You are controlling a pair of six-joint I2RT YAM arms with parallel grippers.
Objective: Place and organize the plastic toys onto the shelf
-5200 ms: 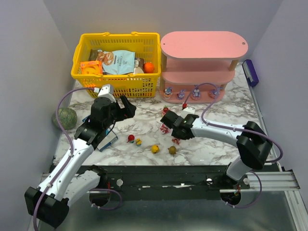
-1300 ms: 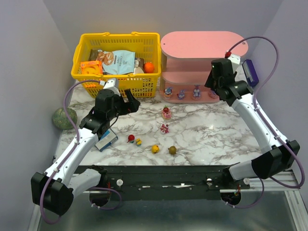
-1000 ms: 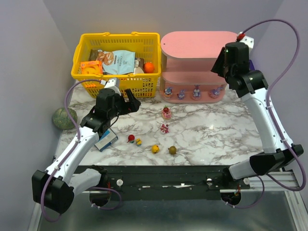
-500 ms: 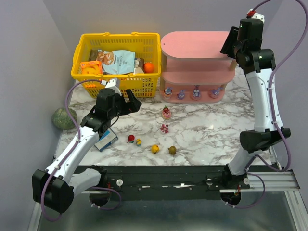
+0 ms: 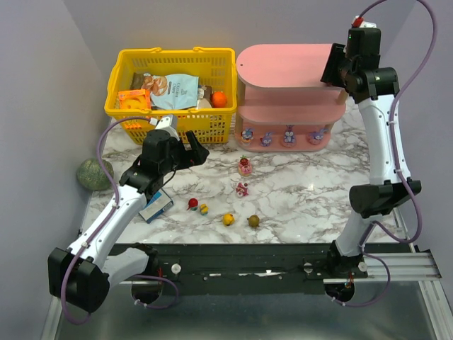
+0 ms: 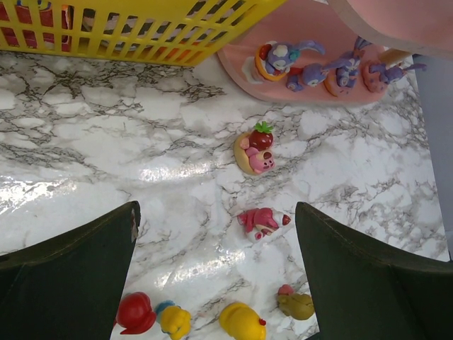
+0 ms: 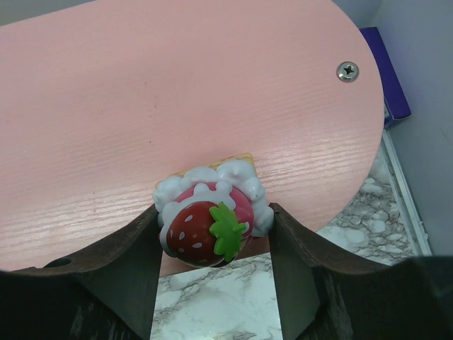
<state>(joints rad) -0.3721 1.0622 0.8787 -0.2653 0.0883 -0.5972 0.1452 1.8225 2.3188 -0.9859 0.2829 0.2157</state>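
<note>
Right claw (image 7: 214,237) clamped on a strawberry-topped toy (image 7: 209,221) over the shelf (image 7: 141,106) top, at the counter (image 5: 311,191) far right corner; left claw (image 5: 195,152) spread apart near loose toys (image 5: 241,189) mid-counter

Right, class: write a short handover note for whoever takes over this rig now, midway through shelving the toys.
Left tool: open, empty, over the marble table near the yellow plastic basket.
Right tool: shut on a pink strawberry-topped plastic toy, above the pink three-tier shelf, at its top board's right end.
Done: four purple bunny-like figurines on the bottom tier.
To do: release this toy; then shelve two pink strawberry toys and four small round toys on the table.
</note>
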